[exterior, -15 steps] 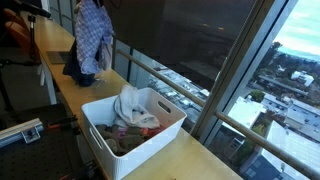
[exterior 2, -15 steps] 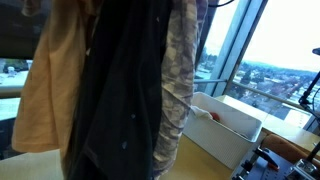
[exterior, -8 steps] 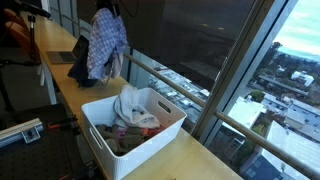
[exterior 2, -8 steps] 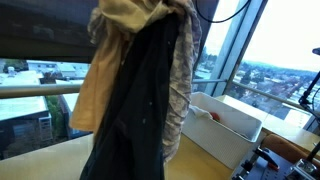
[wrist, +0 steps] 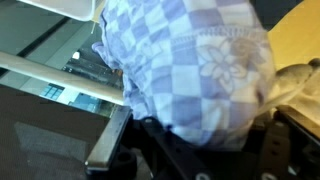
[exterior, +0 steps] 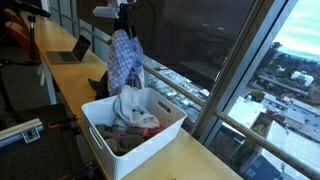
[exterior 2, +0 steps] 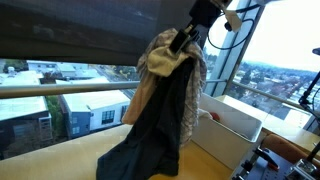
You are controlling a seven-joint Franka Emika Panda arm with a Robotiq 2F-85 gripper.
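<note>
Held thing: a bundle of clothes [exterior: 122,60] hangs straight down from my claw [exterior: 124,30], its top bunched between my fingers.
Claw: pressed together, pinching the top of the bundle; in the wrist view the cloth hides my fingertips.
Layers: a blue-and-white checked cloth [wrist: 190,70] lies closest to my claw, a tan cloth [exterior 2: 157,62] sits just under the grip, and a dark garment [exterior 2: 160,125] trails lowest.
Bundle's foot: far below my claw, the dark garment's hem seems to rest on the wooden counter [exterior 2: 60,162].
Basket: a white basket [exterior: 150,136] stands on the counter below my claw and a little to one side. The bundle's lower part hangs just beside its rim; I cannot tell whether they touch.
Inside the basket: a heap of clothes [exterior: 132,108], pale on top, lies lower than my claw.
Laptop: an open laptop [exterior: 76,48] sits farther along the counter, well apart from my claw.
Window: a railing [exterior: 175,80] and glass wall run close beside my claw, with city rooftops outside.
</note>
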